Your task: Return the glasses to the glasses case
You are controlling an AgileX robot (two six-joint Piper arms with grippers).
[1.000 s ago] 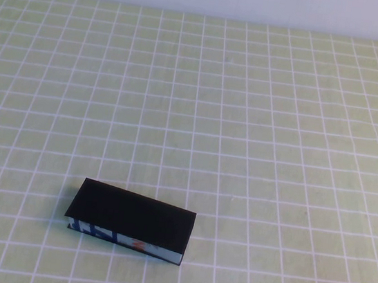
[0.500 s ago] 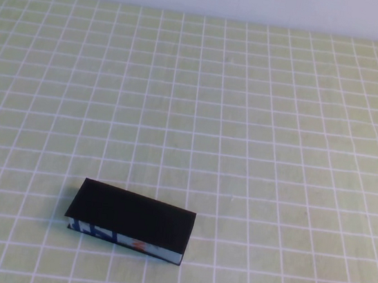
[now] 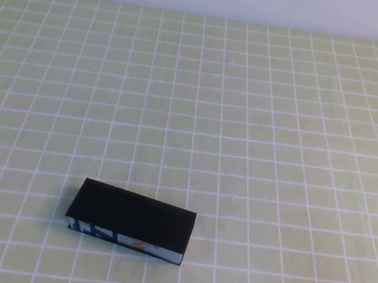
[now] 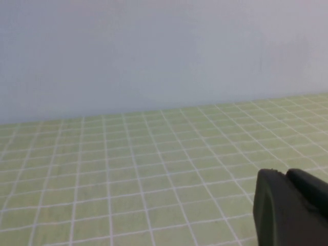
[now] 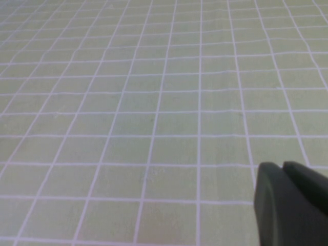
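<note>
**A:** Where's the case [image 3: 132,222] sitting right now?

**B:** It's lying flat on the cloth [image 3: 261,123], down around seven o'clock from the middle of the table, lid shut, printed side facing the robot. I'm not seeing the glasses anywhere, so I'm guessing they're inside already, or simply out of sight.

**A:** And the arms?

**B:** Neither is reaching over the table. The left gripper [image 4: 292,207] is hanging off by the table's edge, looking across the cloth toward the wall [image 4: 154,51]. The right gripper [image 5: 292,202] is hovering over bare cloth. Each is showing only a dark finger corner, but they're both pressed together, holding nothing.

**A:** How would that case handle?

**B:** It's looking like a stiff, light box, probably smooth, so I'm thinking it could skate on the cloth if nudged. I'd be pinching it across the short width near the middle, or steadying one end while lifting the lid's free long edge.
</note>
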